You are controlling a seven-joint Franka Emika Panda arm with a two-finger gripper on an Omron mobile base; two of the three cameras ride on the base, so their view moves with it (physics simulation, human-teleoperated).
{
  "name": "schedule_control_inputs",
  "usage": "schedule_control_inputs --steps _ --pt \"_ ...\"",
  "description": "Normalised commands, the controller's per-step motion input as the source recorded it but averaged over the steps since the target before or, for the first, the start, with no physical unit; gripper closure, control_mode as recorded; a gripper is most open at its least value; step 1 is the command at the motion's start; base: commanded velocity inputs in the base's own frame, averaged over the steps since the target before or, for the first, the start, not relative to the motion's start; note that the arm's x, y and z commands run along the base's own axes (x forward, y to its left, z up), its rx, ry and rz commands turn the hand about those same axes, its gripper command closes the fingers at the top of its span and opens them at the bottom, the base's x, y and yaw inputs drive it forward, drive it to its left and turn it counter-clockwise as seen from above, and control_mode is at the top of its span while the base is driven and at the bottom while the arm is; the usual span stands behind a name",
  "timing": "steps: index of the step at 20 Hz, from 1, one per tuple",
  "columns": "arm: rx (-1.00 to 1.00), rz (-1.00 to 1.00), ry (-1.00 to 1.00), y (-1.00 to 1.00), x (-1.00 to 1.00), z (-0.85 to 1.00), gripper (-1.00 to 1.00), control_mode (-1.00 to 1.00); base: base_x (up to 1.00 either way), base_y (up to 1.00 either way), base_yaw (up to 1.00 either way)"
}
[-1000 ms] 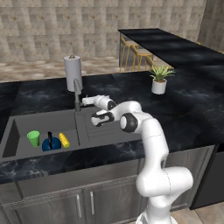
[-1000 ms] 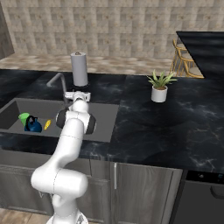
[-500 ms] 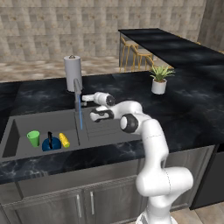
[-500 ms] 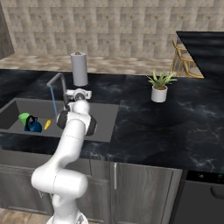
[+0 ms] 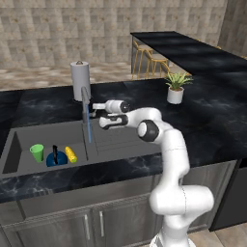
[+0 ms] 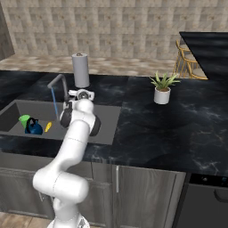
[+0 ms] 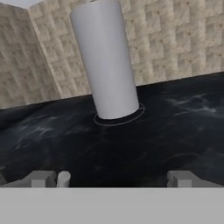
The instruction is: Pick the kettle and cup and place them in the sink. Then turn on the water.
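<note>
Gripper (image 5: 96, 111) beside the faucet (image 5: 85, 96), fingers (image 7: 43, 178) spread wide, holding nothing; water (image 5: 88, 126) falls into the sink (image 5: 29, 132); cup (image 5: 36, 152) and kettle (image 5: 56, 157) inside.

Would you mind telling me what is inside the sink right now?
In the sink sit the green cup, the dark-blue kettle and a small yellow object, with water streaming from the faucet. The kettle covers the floor beneath it.

Black marble counter (image 5: 212, 120) with recessed sink (image 5: 19, 144), paper towel roll (image 5: 80, 80), potted plant (image 5: 175, 88).
</note>
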Motion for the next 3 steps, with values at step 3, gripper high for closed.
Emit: schedule_control_inputs --steps 3 --pt "0.0 0.0 0.06 -0.32 0.05 0.0 -1.0 -1.0 0.0 0.0 0.0"
